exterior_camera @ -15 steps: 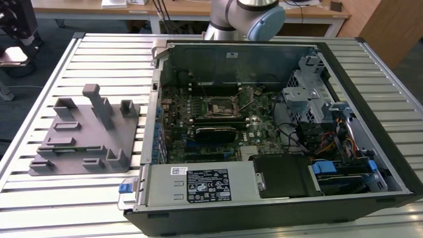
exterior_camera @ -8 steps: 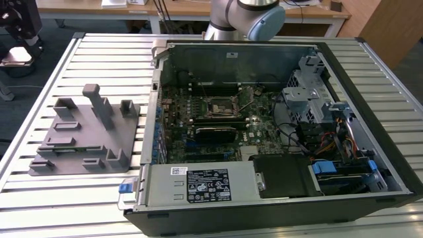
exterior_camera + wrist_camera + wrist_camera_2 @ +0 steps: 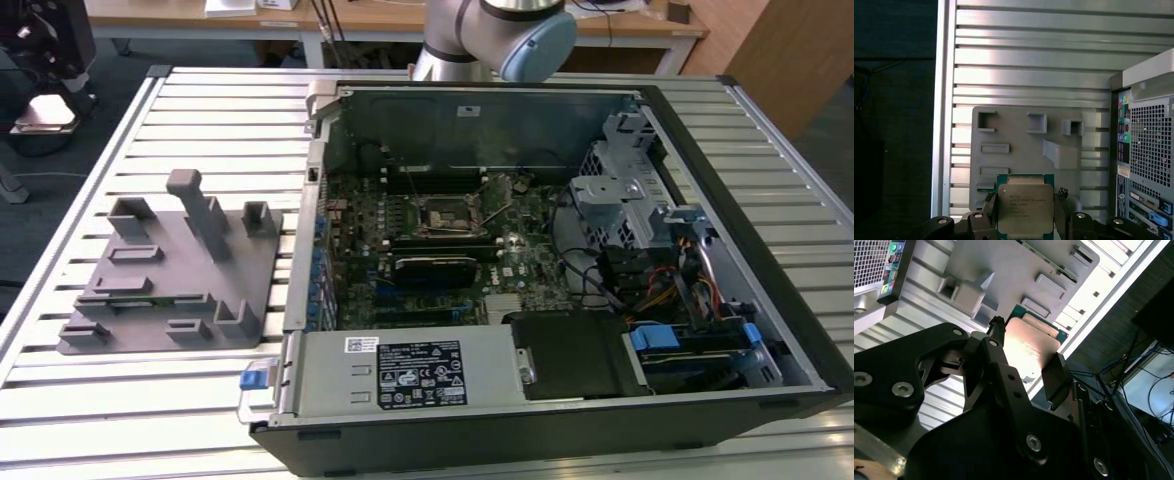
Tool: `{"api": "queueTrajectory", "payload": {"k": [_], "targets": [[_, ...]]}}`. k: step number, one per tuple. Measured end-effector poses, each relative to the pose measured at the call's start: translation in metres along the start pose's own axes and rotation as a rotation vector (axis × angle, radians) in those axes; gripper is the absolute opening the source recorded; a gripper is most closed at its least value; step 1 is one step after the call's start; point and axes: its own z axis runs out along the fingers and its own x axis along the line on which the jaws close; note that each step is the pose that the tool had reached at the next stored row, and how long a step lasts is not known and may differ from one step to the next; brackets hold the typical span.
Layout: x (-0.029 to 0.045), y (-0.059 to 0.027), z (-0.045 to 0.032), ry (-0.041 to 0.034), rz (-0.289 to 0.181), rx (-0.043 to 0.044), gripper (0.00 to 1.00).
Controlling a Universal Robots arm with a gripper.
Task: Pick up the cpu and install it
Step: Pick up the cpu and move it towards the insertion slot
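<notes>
In both wrist views my gripper (image 3: pixel 1025 215) (image 3: pixel 1026 360) is shut on the cpu (image 3: pixel 1024 206) (image 3: pixel 1030 345), a flat square chip with a silvery top and a green rim. A black finger (image 3: pixel 996 342) presses on one edge and a pad (image 3: pixel 1055 376) on the opposite edge. The chip hangs above the grey holder block (image 3: pixel 1024 135) (image 3: pixel 1004 265) on the slatted table. In the exterior view, the black motherboard socket (image 3: pixel 437 213) with its metal frame lies inside the open computer case (image 3: pixel 801 330).
The grey holder block (image 3: pixel 174 270) with upright posts sits at the exterior view's left, beside the case. The case's rear panel (image 3: pixel 1146 150) stands close to the gripper. The arm's base (image 3: pixel 501 30) rises behind the case. Drive cages and cables (image 3: pixel 641 220) crowd the case's right.
</notes>
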Motion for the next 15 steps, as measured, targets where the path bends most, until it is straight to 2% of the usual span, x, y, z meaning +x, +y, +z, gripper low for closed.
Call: {"api": "queueTrajectory", "payload": {"k": [15], "targets": [[-0.0163, -0.0002, 0.0004, 0.0001, 0.000, 0.0001, 0.54]]}}
